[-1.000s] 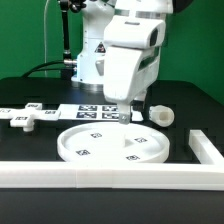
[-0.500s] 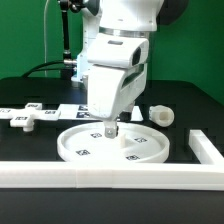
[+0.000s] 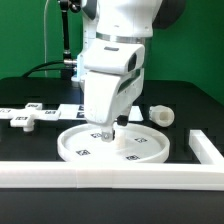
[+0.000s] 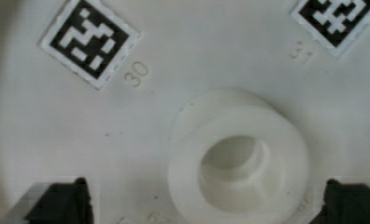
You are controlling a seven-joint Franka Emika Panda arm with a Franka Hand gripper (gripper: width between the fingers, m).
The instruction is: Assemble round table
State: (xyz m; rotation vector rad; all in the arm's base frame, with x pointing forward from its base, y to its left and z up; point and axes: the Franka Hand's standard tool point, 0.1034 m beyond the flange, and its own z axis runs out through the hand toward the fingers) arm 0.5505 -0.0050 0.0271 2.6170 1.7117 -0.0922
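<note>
Wrist view: hub point(image 4: 235, 160) of the round disc point(image 4: 93, 140) lies between spread jaws.

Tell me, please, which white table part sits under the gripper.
The large round disc; the post and cross piece lie off to either side.

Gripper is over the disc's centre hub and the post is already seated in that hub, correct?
No. The gripper is over the disc's centre hub, but the hub is empty, as the wrist view shows; the post sits off the disc at the exterior view's right.
</note>
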